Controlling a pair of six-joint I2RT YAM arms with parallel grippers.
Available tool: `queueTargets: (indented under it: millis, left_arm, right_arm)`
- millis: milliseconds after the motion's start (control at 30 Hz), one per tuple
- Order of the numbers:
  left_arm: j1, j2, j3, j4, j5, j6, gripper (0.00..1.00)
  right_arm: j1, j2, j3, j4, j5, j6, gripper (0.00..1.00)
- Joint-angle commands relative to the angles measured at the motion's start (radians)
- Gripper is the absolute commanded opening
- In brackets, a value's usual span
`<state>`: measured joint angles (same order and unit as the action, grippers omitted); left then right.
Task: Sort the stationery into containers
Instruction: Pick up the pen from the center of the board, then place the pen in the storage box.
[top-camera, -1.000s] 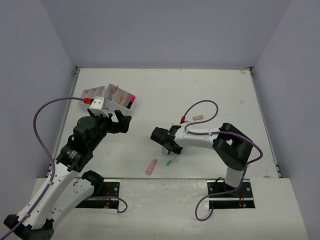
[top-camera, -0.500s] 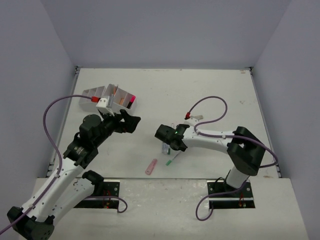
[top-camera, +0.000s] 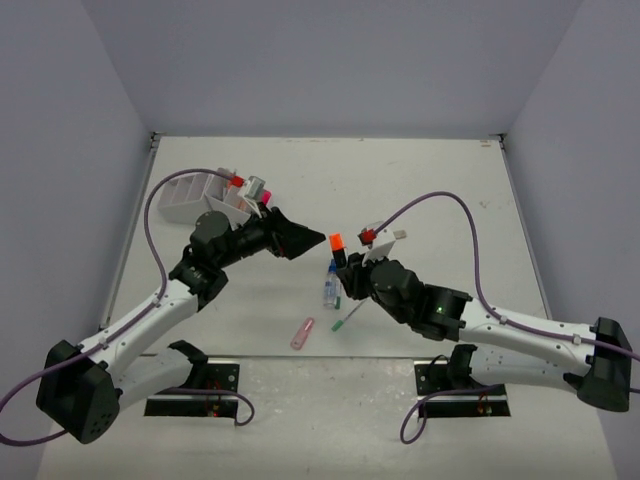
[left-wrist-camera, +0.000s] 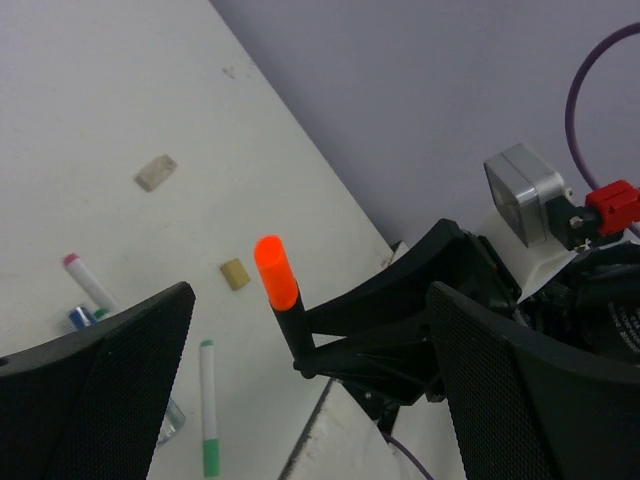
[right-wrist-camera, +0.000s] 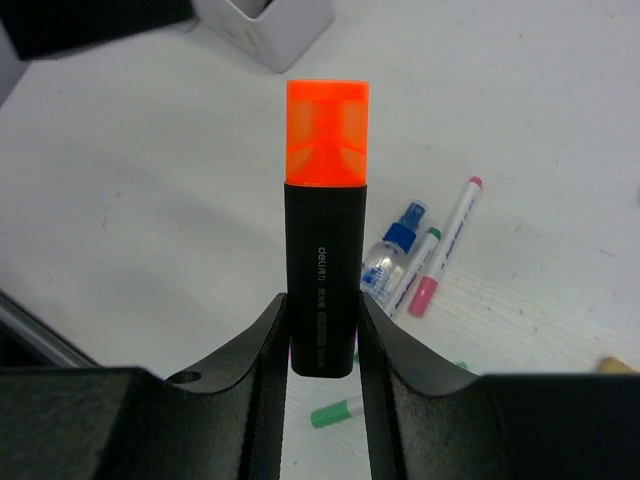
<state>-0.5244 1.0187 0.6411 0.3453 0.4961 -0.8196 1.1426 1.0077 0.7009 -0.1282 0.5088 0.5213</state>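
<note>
The white table fills the middle of the top view. The white organiser sits on it at the upper left. The left gripper is spread wide with nothing in it, just left of the middle of the frame. The right gripper pinches the black body of an orange highlighter between its two fingers. In the right wrist view the highlighter stands straight up the frame, with its orange cap at the top. It is up off the table, in the middle of the top view. Below it in that view lie a blue-capped bottle, a green-capped pen and a pink marker.
</note>
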Motion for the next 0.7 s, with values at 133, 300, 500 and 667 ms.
queueTargets:
  millis: [133,300,500,667]
  left_arm:
    - [-0.081,0.086,0.002,0.142,0.037,-0.037,0.96]
    - [-0.091,0.140,0.025,0.158,0.053,-0.041,0.60]
    - [-0.092,0.169,0.042,0.128,0.028,-0.016,0.05]
    - [-0.092,0.188,0.141,-0.033,-0.105,0.126,0.00]
  right_arm:
    - [0.033,-0.040,0.027,0.173,-0.098,-0.225,0.00]
    - [0.045,-0.043,0.028,0.205,-0.107,-0.228,0.00]
    - [0.045,-0.068,0.015,0.228,-0.116,-0.238,0.00]
    - [0.043,-0.074,-0.014,0.207,-0.032,-0.212,0.82]
